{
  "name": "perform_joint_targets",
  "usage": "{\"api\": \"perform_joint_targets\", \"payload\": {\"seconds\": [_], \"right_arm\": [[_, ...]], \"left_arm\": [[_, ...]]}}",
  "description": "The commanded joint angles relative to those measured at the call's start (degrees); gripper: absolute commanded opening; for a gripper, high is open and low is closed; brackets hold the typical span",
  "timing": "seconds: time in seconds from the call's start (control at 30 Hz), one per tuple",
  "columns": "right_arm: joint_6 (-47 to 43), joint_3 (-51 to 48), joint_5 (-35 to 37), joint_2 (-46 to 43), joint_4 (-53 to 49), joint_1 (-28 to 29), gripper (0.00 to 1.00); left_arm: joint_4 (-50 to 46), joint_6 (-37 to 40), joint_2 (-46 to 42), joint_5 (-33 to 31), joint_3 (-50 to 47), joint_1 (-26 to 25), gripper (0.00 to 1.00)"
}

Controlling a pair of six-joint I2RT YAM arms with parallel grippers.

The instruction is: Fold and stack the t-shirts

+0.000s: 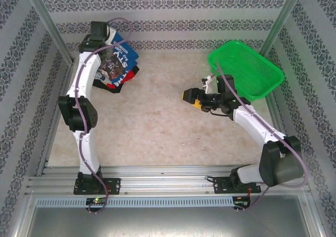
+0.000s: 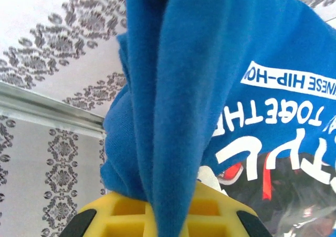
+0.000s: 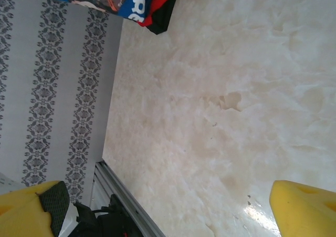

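The left gripper (image 2: 167, 216) pinches the soft royal-blue cloth t-shirt (image 1: 123, 50) tight, at the 11 o'clock corner of the pale table (image 1: 157, 126). The right gripper (image 1: 192, 99) is wide open and empty; the shirt lies well apart, toward its 10 o'clock.

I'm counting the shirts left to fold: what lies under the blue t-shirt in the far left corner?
Beneath the blue t-shirt, red cloth and black cloth poke out. Whether more garments lie under it cannot be seen; it is covered.

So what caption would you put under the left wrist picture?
Left gripper shut on a fold of the royal-blue cloth t-shirt with white lettering, patterned wall behind.
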Motion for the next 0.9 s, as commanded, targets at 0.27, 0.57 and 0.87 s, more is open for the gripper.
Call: {"api": "perform_joint_targets", "payload": {"seconds": [0.27, 0.57, 0.87], "right_arm": [[0.2, 5.2, 2.3, 6.2, -1.8, 3.4, 0.98], [0.5, 7.6, 3.9, 10.2, -2.1, 6.2, 0.98], [-1.0, 14.1, 6.0, 12.0, -6.3, 8.7, 0.98]], "left_arm": [[6.2, -6.8, 4.5, 7.5, -1.5, 9.7, 0.00], [9.3, -15.2, 14.6, 9.4, 3.5, 15.0, 0.48], [9.8, -23.6, 8.2, 11.8, 10.2, 21.2, 1.00]]}}
